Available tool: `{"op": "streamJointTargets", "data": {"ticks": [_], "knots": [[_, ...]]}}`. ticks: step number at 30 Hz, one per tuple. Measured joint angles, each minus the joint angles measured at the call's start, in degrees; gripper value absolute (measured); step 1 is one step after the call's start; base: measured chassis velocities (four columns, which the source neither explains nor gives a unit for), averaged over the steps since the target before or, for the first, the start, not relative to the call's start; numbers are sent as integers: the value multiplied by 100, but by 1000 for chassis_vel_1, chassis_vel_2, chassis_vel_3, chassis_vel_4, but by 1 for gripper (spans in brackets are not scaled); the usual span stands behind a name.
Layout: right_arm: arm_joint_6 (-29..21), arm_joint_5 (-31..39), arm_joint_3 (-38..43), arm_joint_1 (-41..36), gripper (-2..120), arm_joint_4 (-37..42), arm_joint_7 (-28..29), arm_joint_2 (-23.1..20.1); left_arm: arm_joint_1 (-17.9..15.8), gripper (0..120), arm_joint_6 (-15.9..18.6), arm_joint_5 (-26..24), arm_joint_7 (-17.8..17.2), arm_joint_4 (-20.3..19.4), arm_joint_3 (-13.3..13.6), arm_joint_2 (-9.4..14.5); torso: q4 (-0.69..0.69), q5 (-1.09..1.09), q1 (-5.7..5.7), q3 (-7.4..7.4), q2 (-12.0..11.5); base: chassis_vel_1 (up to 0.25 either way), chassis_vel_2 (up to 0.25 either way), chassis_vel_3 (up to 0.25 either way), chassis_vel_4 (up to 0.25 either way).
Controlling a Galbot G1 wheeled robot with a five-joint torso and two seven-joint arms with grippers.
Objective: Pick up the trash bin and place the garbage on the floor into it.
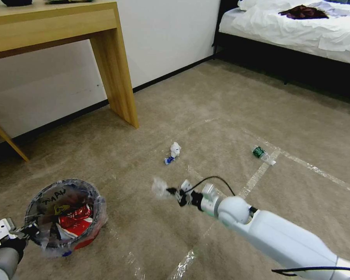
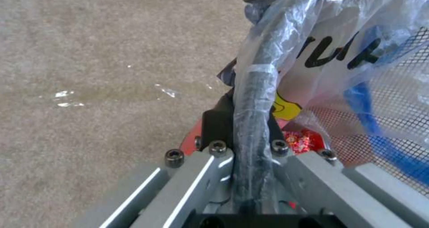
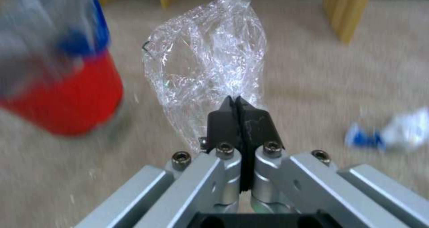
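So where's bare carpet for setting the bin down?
Bare floor lies between the trash bin, held by the left gripper, and the right gripper pinching clear plastic. Clear of the tissue and bottle.

Wooden desk (image 1: 105,46), white-sheeted bed (image 1: 299,27)

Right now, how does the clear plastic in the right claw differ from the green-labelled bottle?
The clear plastic is crumpled, label-free and pinched off the carpet by the right claw; the green-labelled bottle lies on the floor, ungripped and farther from the trash bin. Both are outside the bin.
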Motion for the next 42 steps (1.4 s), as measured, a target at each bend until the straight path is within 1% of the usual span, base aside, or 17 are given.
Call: {"op": "streamJointTargets", "data": {"ticks": [5, 7, 10, 13, 19, 20, 22, 23, 25, 26, 28, 29, 31, 32, 34, 38, 42], "knots": [[-8, 150, 122, 136, 0, 257, 49, 51, 4, 1, 47, -111, -27, -54, 42, 99, 0, 0, 0, 0, 0, 0, 0, 0, 0], [-18, 236, 155, 236, 0, 383, 59, 100, -2, 1, 88, -258, -67, -111, 69, 156, 0, 0, 0, 0, 0, 0, 0, 0, 0], [-31, 303, 149, 316, 0, 455, 69, 122, -4, 1, 108, -335, -89, -142, 86, 198, -1, 0, 0, 0, 0, 0, 0, 0, 0], [-164, 717, -16, 706, 0, 805, 255, 213, -25, 1, 201, -688, -226, -306, 164, 350, 0, 0, 0, 0, 0, 0, 0, 0, 0], [-412, 1211, -400, 1312, 0, 1179, 614, 418, -40, 1, 282, -795, -285, -417, 294, 484, -1, -1, 0, 0, 0, 0, 0, 0, 0], [-412, 1211, -400, 1312, 0, 1179, 614, 418, -40, 1, 282, -795, -285, -417, 294, 484, -1, -1, 0, 0, 0, 0, 0, 0, 0], [-588, 1456, -649, 1632, 0, 1267, 865, 572, -35, 1, 296, -813, -293, -421, 311, 543, 1, -2, 0, 0, 0, 0, 0, 0, 0], [-588, 1456, -649, 1632, 0, 1267, 865, 572, -35, 1, 296, -813, -293, -421, 311, 543, 1, -2, 0, 0, 0, 0, 0, 0, 0], [-745, 1654, -954, 1970, 0, 1267, 1048, 809, -9, 1, 301, -858, -299, -440, 306, 606, -1, -1, 0, 0, 0, 0, 0, 0, 0], [-745, 1654, -954, 1970, 0, 1267, 1048, 809, -9, 1, 301, -858, -299, -440, 306, 606, -1, -1, 0, 0, 0, 0, 0, 0, 0], [-912, 1850, -1254, 2260, 0, 1212, 1197, 1165, 8, 1, 302, -887, -300, -446, 275, 653, 1, -2, 1, 0, -1, 0, 0, 0, 0], [-912, 1850, -1254, 2260, 0, 1212, 1197, 1165, 8, 1, 302, -887, -300, -446, 275, 653, 1, -2, 1, 0, -1, 0, 0, 0, 0], [-1095, 1964, -1460, 2433, 0, 1126, 1352, 1526, 19, 1, 302, -906, -302, -463, 257, 662, 1, -2, 0, 0, 0, 0, 0, 0, 0], [-1095, 1964, -1460, 2433, 0, 1126, 1352, 1526, 19, 1, 302, -906, -302, -463, 257, 662, 1, -2, 0, 0, 0, 0, 0, 0, 0], [-1253, 2039, -1672, 2553, 0, 1033, 1494, 1803, 34, 1, 302, -915, -303, -481, 241, 665, 1, -2, 0, 0, 0, 0, 0, 0, 0], [-1409, 2102, -1840, 2624, 0, 986, 1627, 1934, 36, 1, 302, -928, -311, -488, 230, 673, 0, -2, 0, 0, 0, 0, 0, 0, 0], [-1707, 2141, -2117, 2666, 0, 966, 1872, 2081, 17, 1, 322, -994, -366, -495, 214, 700, -1, -1, 0, 0, 0, 0, 0, 0, 0]]}}
